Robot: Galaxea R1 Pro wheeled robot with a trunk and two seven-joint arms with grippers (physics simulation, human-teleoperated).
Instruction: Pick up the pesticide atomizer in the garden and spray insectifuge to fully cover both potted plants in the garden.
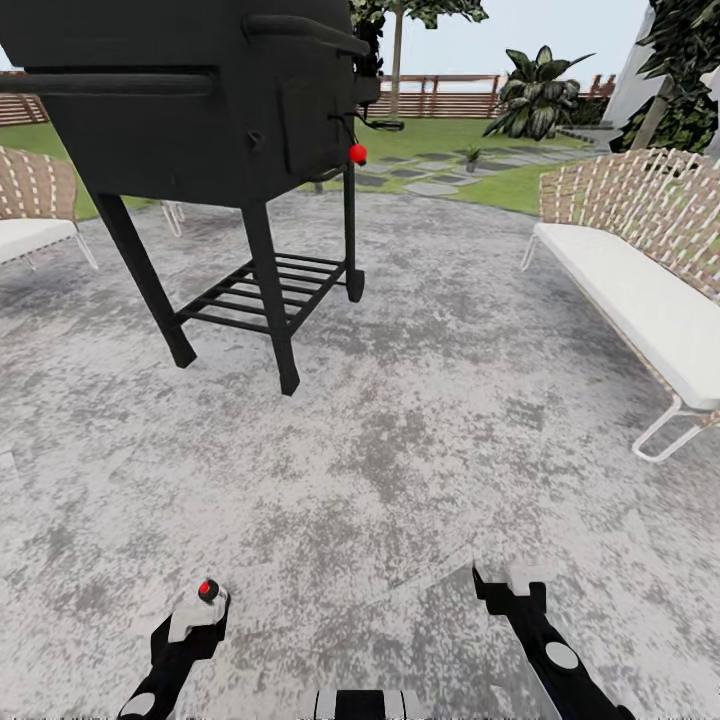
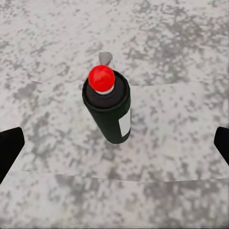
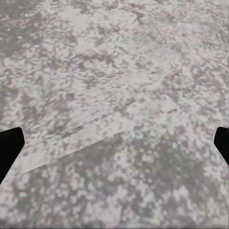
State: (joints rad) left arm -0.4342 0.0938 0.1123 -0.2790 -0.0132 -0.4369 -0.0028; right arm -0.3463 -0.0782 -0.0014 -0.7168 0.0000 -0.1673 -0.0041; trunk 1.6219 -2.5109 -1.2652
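The pesticide atomizer (image 2: 109,109) is a small dark green bottle with a round red cap and a white label patch. It stands on the grey paving straight ahead of my left gripper (image 1: 198,608). In the left wrist view the two dark fingertips (image 2: 9,149) sit far apart at the frame's edges, open and clear of the bottle. The bottle's red cap (image 1: 208,589) peeks out at that gripper's tip. My right gripper (image 1: 510,580) is open over bare paving. One small potted plant (image 1: 471,156) stands far off by the stepping stones (image 1: 430,187) on the lawn (image 1: 505,186).
A black grill (image 1: 200,90) on legs stands close ahead to the left, with a red knob (image 1: 357,153) hanging at its side. A woven bench with a white cushion (image 1: 640,290) lines the right and another chair (image 1: 30,215) the left. The slat fence (image 1: 450,98) closes the lawn.
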